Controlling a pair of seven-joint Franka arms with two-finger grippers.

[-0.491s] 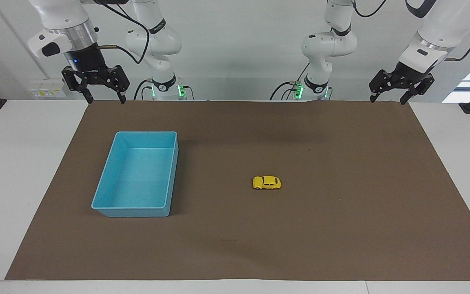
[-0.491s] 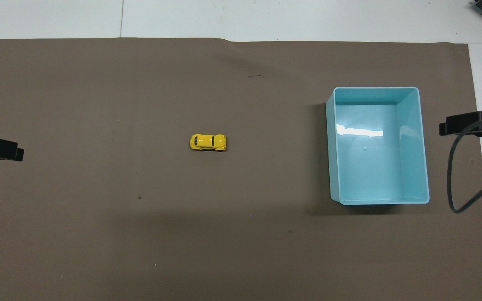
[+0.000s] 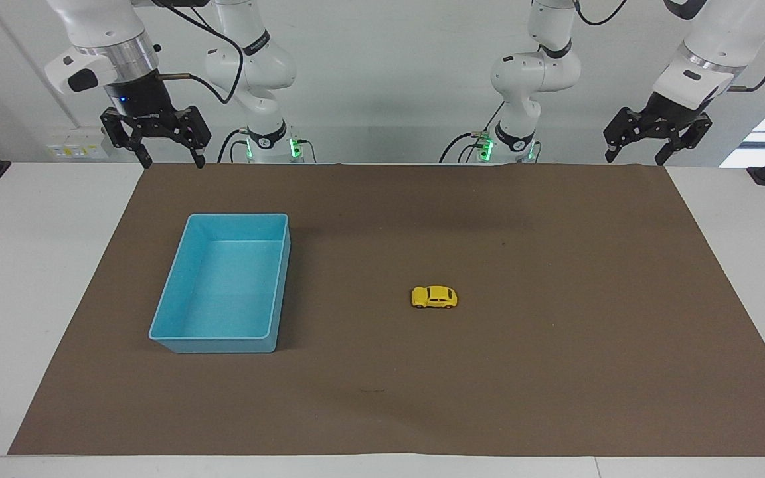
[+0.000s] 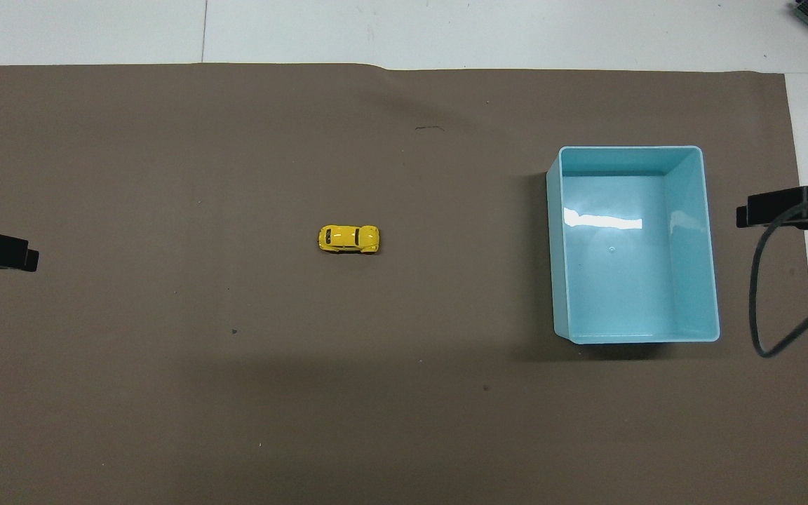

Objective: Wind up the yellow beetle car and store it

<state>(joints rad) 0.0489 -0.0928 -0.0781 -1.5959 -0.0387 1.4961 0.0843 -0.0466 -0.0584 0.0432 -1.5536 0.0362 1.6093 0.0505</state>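
Sitting mid-mat, yellow beetle car (image 3: 434, 297), well apart from both raised jaws.

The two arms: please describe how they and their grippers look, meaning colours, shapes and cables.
Both arms are white, with rounded segments and black rings at the joints. The right arm has a silver band above its wrist. The right gripper and the left gripper are black, two-fingered, built from open links. Black cables run along both arms. Green lights glow at both bases.
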